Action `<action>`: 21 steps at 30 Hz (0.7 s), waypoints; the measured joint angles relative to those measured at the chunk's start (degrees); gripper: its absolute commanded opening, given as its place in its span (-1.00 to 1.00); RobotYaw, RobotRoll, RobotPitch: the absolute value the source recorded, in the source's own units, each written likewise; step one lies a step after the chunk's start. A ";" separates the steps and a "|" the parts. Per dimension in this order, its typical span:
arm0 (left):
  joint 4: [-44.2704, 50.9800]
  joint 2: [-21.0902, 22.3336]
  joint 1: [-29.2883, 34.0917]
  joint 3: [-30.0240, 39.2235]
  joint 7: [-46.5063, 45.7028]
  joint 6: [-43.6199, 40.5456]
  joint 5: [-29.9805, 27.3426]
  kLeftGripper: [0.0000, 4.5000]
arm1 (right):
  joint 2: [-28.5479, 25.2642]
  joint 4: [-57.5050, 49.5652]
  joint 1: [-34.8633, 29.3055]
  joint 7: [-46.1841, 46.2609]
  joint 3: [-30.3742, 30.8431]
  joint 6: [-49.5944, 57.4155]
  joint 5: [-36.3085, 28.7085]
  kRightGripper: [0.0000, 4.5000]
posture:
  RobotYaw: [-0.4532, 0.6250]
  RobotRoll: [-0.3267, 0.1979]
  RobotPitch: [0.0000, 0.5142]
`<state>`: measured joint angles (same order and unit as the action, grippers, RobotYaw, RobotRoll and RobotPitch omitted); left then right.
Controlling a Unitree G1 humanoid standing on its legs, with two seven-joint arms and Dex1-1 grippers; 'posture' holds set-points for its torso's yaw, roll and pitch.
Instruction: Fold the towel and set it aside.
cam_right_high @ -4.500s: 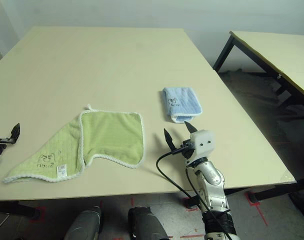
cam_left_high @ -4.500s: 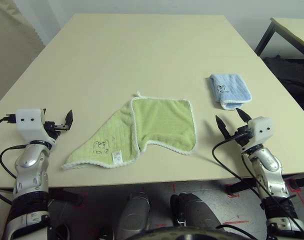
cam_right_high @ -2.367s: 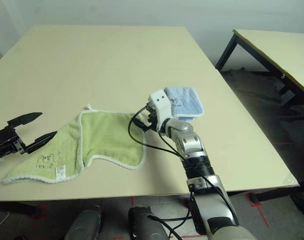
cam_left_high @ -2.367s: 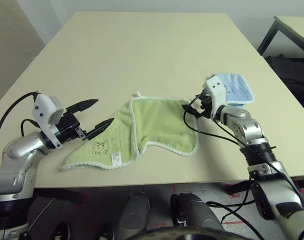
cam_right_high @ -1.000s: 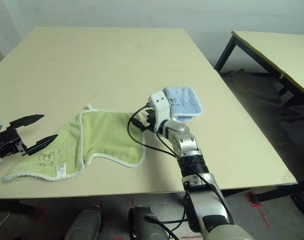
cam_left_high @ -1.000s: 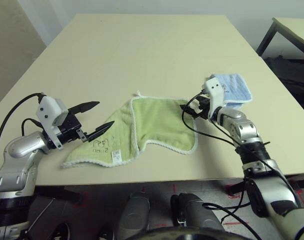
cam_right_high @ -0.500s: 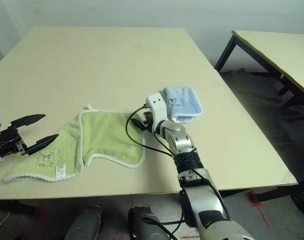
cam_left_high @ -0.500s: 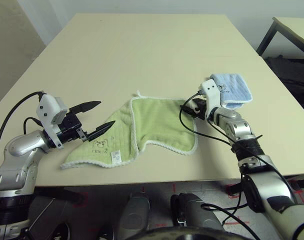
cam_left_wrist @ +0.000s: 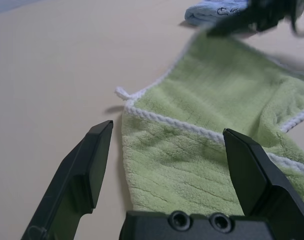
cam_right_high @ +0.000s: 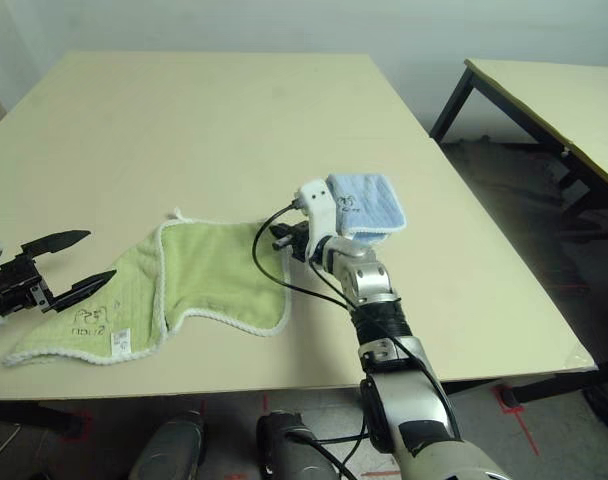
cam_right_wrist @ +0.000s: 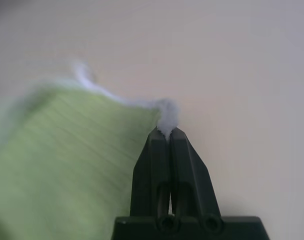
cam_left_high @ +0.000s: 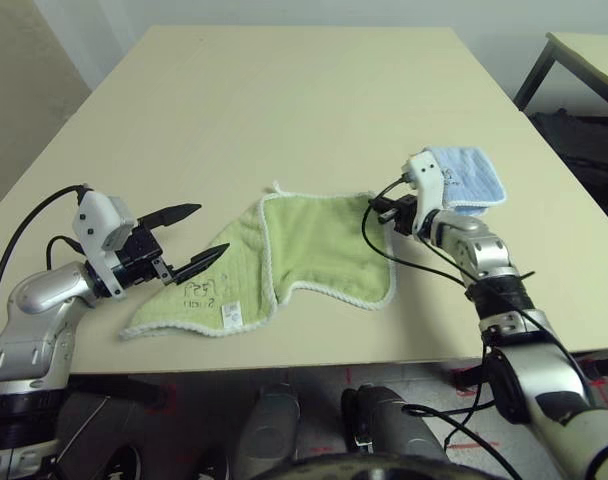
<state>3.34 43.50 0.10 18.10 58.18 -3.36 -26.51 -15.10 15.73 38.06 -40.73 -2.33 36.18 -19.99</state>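
On the table (cam_left_high: pixel 284 110), right gripper (cam_right_wrist: pixel 166 132) pinches towel (cam_left_high: pixel 319 245) corner.

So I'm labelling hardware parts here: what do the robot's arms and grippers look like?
Both forearms are silver metal with black ribbed joints. Each wrist carries a white boxy housing with small dark holes. The left gripper and right gripper have slim, pointed black jaws. A loose black cable loops from each wrist.

- You are looking at a pale beige table (cam_left_high: pixel 284 90) taking up most of the scene.
- A small light blue towel (cam_left_high: pixel 466 180) is lying folded on it.
- A second table (cam_right_high: pixel 554 95) on dark legs is standing apart at the right.
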 measured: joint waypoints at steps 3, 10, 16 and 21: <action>-0.40 0.02 -0.09 -0.01 0.25 0.23 0.10 1.00 | -2.82 -8.28 2.86 -1.85 -1.11 10.40 -6.23 -0.99 | 0.09 0.25 -0.62; -0.95 0.04 -0.21 -0.56 0.63 0.47 1.21 1.00 | -8.78 -17.78 6.14 -4.37 -1.30 26.31 -15.27 -0.99 | 0.10 0.25 -0.61; -1.19 0.04 0.38 -0.51 0.73 1.49 1.77 1.00 | -5.14 -19.02 17.12 -1.27 -8.97 38.52 -26.78 -0.99 | 0.11 0.25 -0.61; -2.26 0.04 0.32 -0.50 0.78 2.52 2.24 1.00 | -0.73 -13.57 27.14 10.10 -16.12 34.91 -26.63 -0.99 | 0.12 0.25 -0.61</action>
<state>1.07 43.53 0.41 17.60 58.96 -0.85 -24.28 -15.83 2.16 65.20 -30.62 -18.45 71.09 -46.62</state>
